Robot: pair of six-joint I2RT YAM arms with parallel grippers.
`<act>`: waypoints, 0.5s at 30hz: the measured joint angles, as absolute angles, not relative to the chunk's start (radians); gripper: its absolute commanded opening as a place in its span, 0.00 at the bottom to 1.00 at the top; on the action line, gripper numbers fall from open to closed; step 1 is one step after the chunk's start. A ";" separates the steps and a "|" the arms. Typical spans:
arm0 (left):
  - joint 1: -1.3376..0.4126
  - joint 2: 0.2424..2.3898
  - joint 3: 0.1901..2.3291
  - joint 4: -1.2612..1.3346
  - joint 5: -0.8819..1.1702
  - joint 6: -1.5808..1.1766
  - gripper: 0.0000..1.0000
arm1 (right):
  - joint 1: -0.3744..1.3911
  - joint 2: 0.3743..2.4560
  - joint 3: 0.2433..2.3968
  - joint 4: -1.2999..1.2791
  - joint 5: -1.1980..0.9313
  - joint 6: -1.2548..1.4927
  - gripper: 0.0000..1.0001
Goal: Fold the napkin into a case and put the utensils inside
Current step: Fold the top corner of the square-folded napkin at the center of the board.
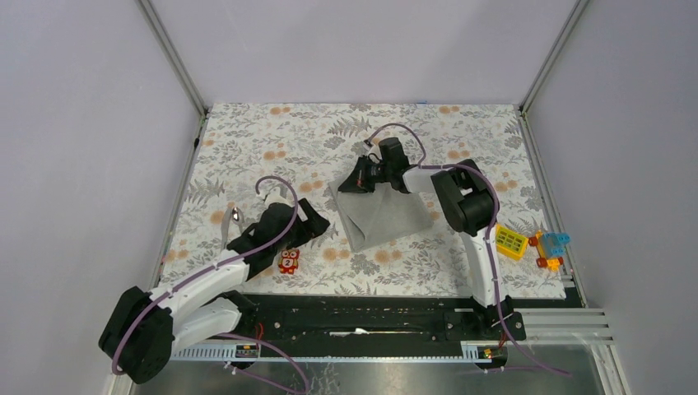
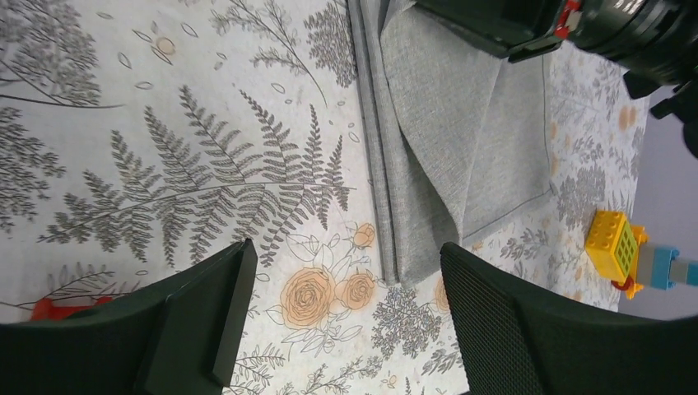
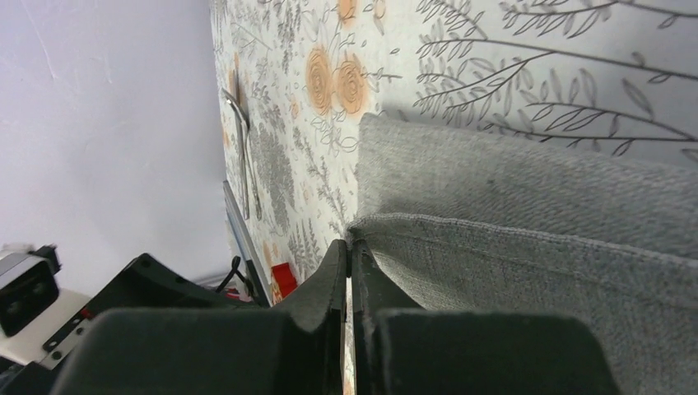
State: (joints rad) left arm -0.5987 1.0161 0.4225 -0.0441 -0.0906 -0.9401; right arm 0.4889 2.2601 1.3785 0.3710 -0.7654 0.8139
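The plain grey napkin point(image 1: 387, 216) lies partly folded at the table's middle, with one flap lifted. My right gripper point(image 1: 360, 183) is shut on the napkin's far left corner, and the cloth edge point(image 3: 527, 247) sits pinched between its fingertips point(image 3: 349, 247). My left gripper point(image 1: 317, 222) is open and empty just left of the napkin, over the floral cover; its view shows the folded layers point(image 2: 444, 148) ahead of the gap point(image 2: 346, 280). The two silver utensils point(image 1: 229, 224) lie side by side at the left, also in the right wrist view point(image 3: 244, 156).
A small red toy figure point(image 1: 288, 262) sits near the front, beside the left arm. A yellow studded block point(image 1: 510, 241) and an orange-and-blue toy point(image 1: 551, 247) lie at the right edge. The floral cover point(image 1: 272, 140) spans the table between grey walls.
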 measured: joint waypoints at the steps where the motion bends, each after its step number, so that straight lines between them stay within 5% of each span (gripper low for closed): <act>1: -0.598 0.999 0.422 -0.054 -0.105 -0.940 0.89 | 0.489 2.267 1.382 0.372 -0.760 0.817 0.00; 15: -0.594 0.958 0.422 -0.100 -0.159 -0.940 0.90 | 0.489 2.317 1.470 0.368 -0.704 0.823 0.00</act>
